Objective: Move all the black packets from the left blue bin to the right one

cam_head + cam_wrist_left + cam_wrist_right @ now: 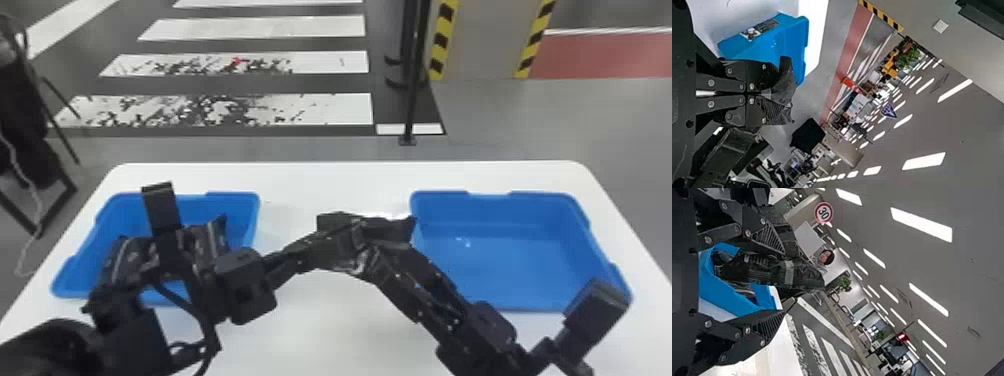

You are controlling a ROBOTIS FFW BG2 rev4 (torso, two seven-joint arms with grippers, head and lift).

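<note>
We find one black packet (785, 92) raised over the middle of the surface (320, 185), between the bins. The left gripper (769, 93) is clamped on it, its fingers nearly meeting and the loose material spreading past the tips. The right gripper (784, 279) has its fingers well apart, with dark packet material in the gap; we cannot tell whether either finger touches it.

In our judgement the step in hand is a pass from left to right. Done well, the right gripper should have the packet deep between its pads, gather a broad fold rather than a loose corner, and close clear of the left fingertips. We advise that the left gripper let go only once the right has a firm hold, then withdraw straight back so that nothing snags. The packet looks limp and slick; a thin pinch could let it slide or drop onto the surface.

Outward from there, the left bin (235, 195) stands toward the left edge of the surface, largely behind the left arm; we cannot count what it contains. The right bin (490, 215) stands toward the right edge, its mouth upward. The packet should be released low, well inside its walls.
</note>
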